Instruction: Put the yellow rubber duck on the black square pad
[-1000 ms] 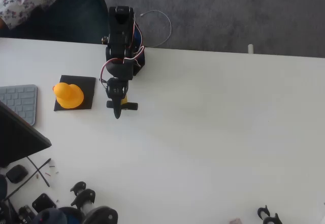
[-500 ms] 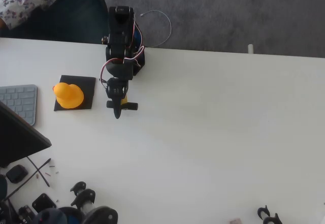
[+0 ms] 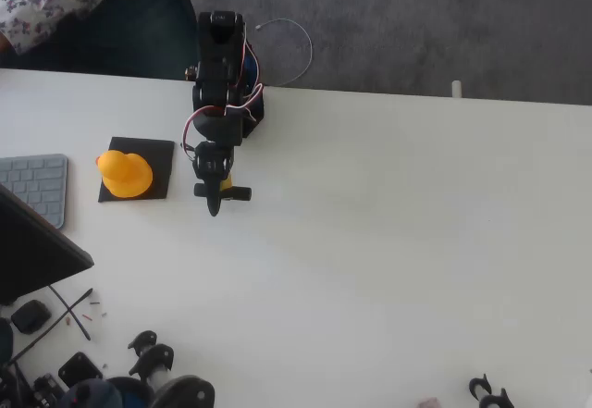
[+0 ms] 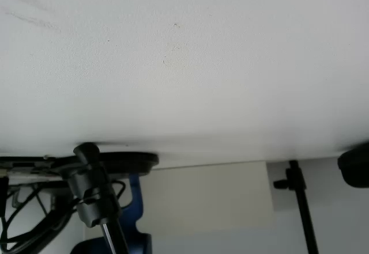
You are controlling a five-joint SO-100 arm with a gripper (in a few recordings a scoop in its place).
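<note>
Duck (image 3: 125,173) sits on left half of black pad (image 3: 155,169), overhanging its left edge; heading unclear from overhead. Gripper (image 3: 215,206) just right of pad, empty, jaw gap unreadable.

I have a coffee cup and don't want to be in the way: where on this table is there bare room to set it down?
In the overhead view, the white table is bare right of the gripper. The left side is crowded: the yellow rubber duck sits on the black square pad, beside a grey keyboard, with small dark parts along the bottom-left edge.
</note>
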